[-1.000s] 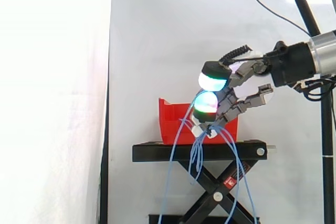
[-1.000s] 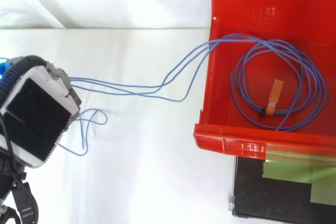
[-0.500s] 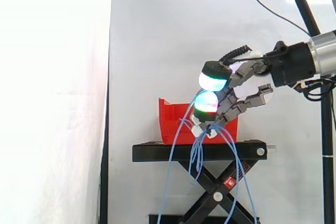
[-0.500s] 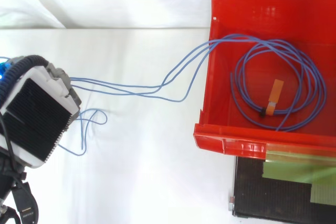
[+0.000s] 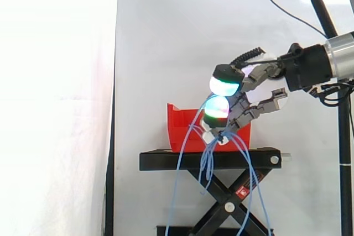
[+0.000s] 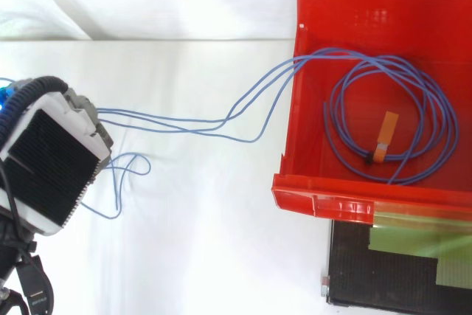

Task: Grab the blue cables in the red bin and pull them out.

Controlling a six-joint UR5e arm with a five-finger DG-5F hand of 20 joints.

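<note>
Here, a white curtain (image 5: 166,37) is seen behind everything. Before it, a black scissor-lift stand (image 5: 166,160) is set, and a red bin (image 5: 180,128) is carried on its top surface, about the middle in the side view. In the top view, a strip of the stand's black top is shown below the bin's lower rim.

The hand (image 5: 260,73) is held above and in front of the bin's right part in the side view, with the arm entering from the right edge. Its fingers (image 5: 225,84) are curled downward and clamped on a bunch of the blue cables (image 5: 185,158), pinched just below the glowing green and white pads. From that pinch, several strands are let hang in loops in front of the stand, down past its crossed legs.

In the top view, the hand (image 6: 51,160) is placed at the left edge, well apart from the bin. Strands are drawn from it across the white ground and over the bin's left wall. Inside the bin, the rest of the cables are left lying in a loose coil on the floor, bound at the lower part by an orange tag (image 6: 384,134).
</note>
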